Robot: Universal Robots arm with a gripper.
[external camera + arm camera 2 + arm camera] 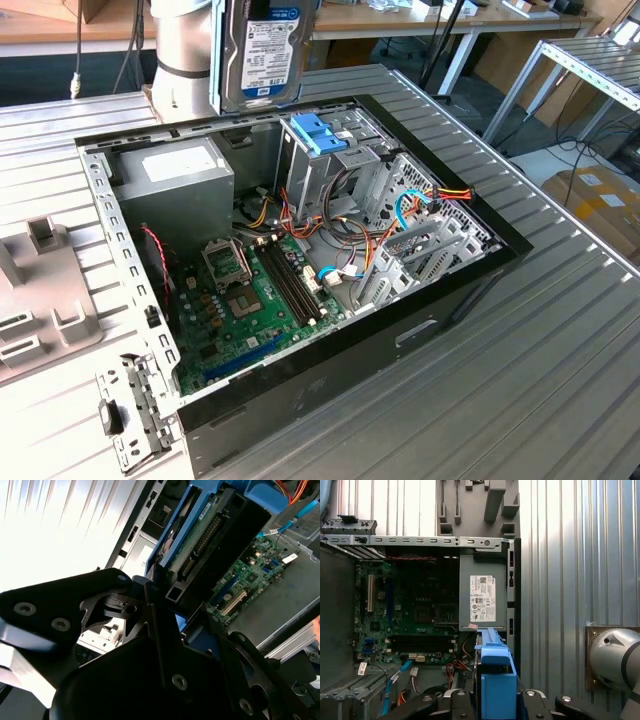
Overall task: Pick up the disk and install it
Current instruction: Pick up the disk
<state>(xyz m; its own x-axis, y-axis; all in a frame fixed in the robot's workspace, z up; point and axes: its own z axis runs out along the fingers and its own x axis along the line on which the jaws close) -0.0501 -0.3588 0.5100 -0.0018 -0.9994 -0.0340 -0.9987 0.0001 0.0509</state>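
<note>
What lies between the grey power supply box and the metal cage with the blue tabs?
In the exterior view, a bundle of orange, yellow and red wires runs through the gap between the power supply box and the cage.

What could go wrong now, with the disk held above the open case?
1. The disk hangs above the case; if it slips, it may hit the motherboard.
2. Loose cables lie beside the cage; they might snag the disk or block its way in.
</note>
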